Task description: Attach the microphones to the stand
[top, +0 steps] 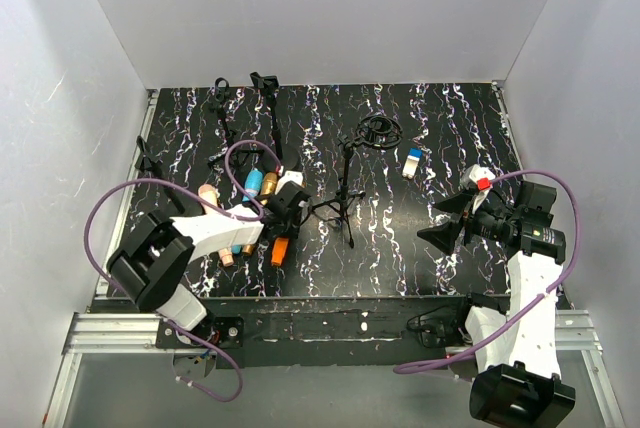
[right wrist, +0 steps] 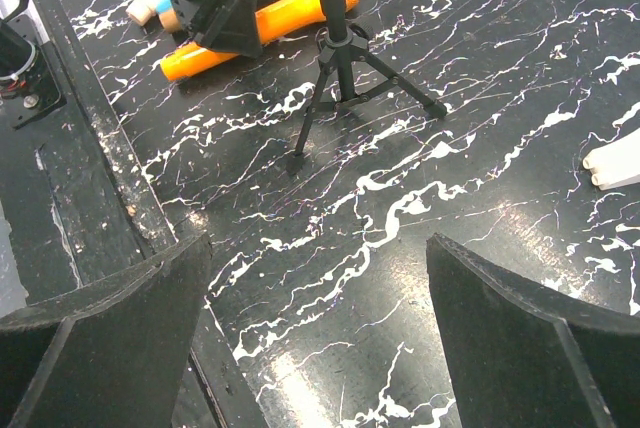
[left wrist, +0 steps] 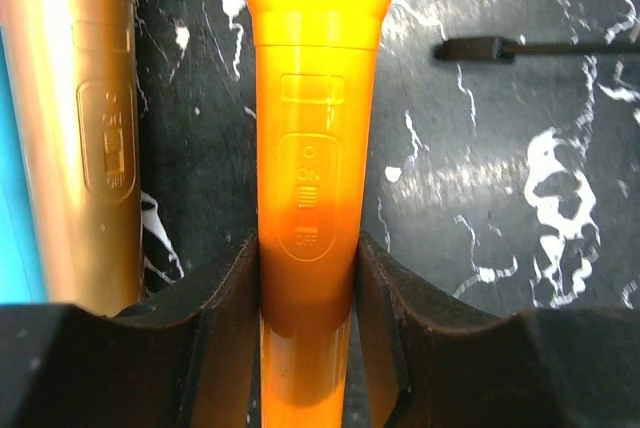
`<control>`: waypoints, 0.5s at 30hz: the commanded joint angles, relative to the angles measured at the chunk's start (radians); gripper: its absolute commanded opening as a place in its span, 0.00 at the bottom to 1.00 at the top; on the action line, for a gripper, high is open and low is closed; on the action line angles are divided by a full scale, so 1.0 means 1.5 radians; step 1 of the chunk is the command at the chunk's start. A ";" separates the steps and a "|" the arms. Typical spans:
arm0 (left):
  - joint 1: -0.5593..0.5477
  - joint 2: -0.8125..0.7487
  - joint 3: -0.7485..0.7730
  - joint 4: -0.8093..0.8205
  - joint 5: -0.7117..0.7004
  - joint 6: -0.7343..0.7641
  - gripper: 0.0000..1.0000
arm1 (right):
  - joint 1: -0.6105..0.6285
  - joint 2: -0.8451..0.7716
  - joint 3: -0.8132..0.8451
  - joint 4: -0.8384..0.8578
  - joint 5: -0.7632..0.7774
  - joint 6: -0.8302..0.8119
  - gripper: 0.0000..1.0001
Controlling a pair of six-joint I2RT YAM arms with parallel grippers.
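The orange microphone (top: 279, 248) lies on the black marbled table, with my left gripper (top: 285, 210) shut on its handle. In the left wrist view both fingers press the sides of the orange microphone (left wrist: 312, 148) just below its switch. The gold-bronze microphone (left wrist: 85, 128) lies right beside it, and the light blue microphone (left wrist: 12, 208) shows at the left edge. The pale pink-beige microphone (top: 208, 193) lies further left. The tripod stand (top: 347, 198) with a ring mount stands just right of my left gripper. My right gripper (right wrist: 320, 328) is open and empty over bare table.
Two more thin black stands (top: 222, 118) are at the back left. A small blue-and-white block (top: 413, 161) lies at the back right. The tripod's legs (right wrist: 340, 78) spread between the two grippers. A metal rail (top: 300, 323) runs along the near edge.
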State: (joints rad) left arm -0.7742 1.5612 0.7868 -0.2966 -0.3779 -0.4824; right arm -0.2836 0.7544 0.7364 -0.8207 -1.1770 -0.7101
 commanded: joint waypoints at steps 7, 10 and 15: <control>0.000 -0.332 0.067 -0.093 0.102 0.092 0.00 | 0.001 0.025 0.104 -0.144 -0.009 -0.085 0.95; 0.000 -0.420 0.102 -0.107 0.157 0.141 0.00 | 0.002 0.055 0.210 -0.256 -0.005 -0.138 0.96; 0.000 -0.467 0.196 -0.075 0.281 0.158 0.00 | 0.009 0.128 0.388 -0.407 -0.059 -0.167 0.96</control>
State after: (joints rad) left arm -0.7742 0.8814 0.9764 -0.4370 -0.1379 -0.3035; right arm -0.2806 0.8860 1.1442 -1.1870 -1.1831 -0.8837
